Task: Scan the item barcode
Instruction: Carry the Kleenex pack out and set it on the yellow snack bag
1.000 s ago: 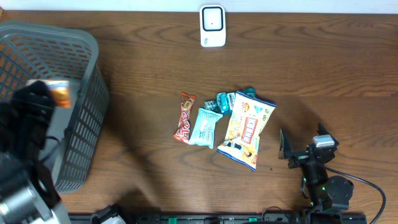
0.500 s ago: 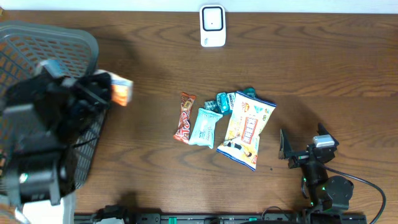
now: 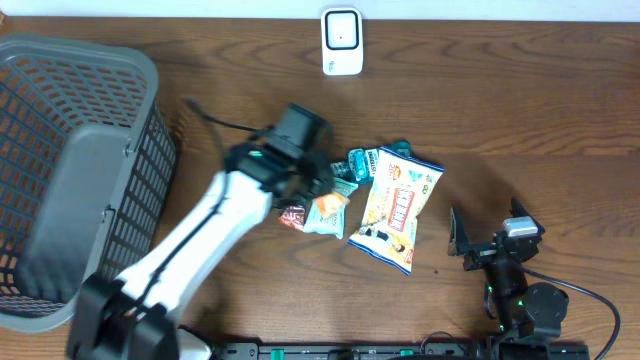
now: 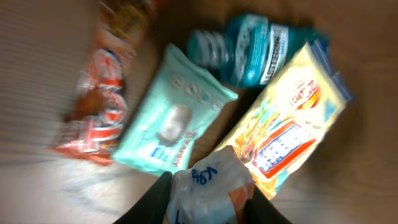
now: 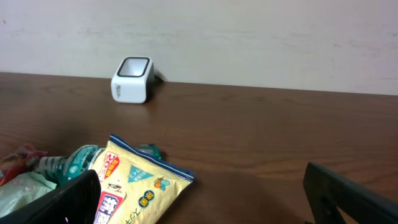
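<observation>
Even soft light, faint shadows on table [image 3: 520,120], left wrist view motion-blurred, overhead sharp

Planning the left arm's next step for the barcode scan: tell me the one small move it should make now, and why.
Probably lower the left end effector at the snack pile and release its small packet there. The packet is already gripped and hangs over that pile, while the scanner stands unobstructed at the far edge of the table.

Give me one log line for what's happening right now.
left gripper: shut on packet, above snack pile | right gripper: open, empty | scanner: at far edge, nothing before it
</observation>
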`<act>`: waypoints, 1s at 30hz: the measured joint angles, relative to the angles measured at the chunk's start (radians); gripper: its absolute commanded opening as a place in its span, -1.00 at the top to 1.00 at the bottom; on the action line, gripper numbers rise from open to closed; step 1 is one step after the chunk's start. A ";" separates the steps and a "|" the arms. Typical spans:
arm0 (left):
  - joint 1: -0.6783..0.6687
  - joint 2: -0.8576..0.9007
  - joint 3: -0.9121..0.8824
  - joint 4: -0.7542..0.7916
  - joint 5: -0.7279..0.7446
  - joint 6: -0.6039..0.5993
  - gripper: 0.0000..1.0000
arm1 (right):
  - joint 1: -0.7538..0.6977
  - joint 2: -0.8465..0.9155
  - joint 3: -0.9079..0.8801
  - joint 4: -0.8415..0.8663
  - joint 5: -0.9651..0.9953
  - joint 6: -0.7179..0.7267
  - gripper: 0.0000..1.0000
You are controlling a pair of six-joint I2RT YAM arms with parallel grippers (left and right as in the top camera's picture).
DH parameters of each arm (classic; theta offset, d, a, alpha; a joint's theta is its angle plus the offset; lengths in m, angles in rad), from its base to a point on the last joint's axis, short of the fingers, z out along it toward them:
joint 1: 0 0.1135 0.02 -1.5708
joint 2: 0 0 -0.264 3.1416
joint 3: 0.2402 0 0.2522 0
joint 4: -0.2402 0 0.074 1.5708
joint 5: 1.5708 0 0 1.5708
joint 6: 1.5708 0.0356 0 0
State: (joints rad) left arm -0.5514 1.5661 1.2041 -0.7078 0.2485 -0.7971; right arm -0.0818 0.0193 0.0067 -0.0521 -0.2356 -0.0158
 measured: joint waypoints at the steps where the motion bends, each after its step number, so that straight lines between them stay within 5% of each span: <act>1: -0.027 0.030 0.000 0.014 -0.006 -0.006 0.54 | 0.000 0.000 0.000 0.000 0.000 0.000 -0.99; 11: -0.221 0.175 -0.003 0.216 -0.048 -0.098 0.51 | 0.000 0.000 0.000 0.000 0.000 0.000 -0.99; 15: -0.272 0.175 -0.003 0.246 -0.088 -0.110 -0.36 | 0.000 0.000 0.000 0.000 0.000 0.000 -0.98; 17: -0.290 0.175 -0.003 0.247 -0.101 -0.119 -0.59 | 0.000 0.000 0.000 0.000 0.000 0.000 -0.99; 22: -0.296 0.175 -0.003 0.240 -0.144 -0.119 -0.59 | 0.000 0.000 0.000 0.000 0.000 0.000 -0.99; 23: -0.296 0.175 -0.003 0.239 -0.147 -0.119 -0.57 | 0.000 0.000 0.000 0.000 0.000 0.000 -0.98; 24: -0.296 0.175 -0.003 0.238 -0.151 -0.118 -0.14 | 0.000 0.000 0.000 0.000 0.000 0.000 -0.98; 25: -0.296 0.175 -0.003 0.235 -0.158 -0.116 0.60 | 0.000 0.000 0.000 0.000 0.000 0.000 -0.99; 26: -0.296 0.175 -0.003 0.235 -0.159 -0.118 0.84 | 0.000 0.000 0.000 0.000 0.000 0.000 -0.99; 30: -0.296 0.175 -0.003 0.235 -0.170 -0.109 0.85 | 0.000 0.000 0.000 0.000 0.000 0.000 -0.99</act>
State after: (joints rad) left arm -0.8471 1.7412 1.2011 -0.4725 0.0788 -0.9066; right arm -0.0818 0.0193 0.0067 -0.0521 -0.2356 -0.0158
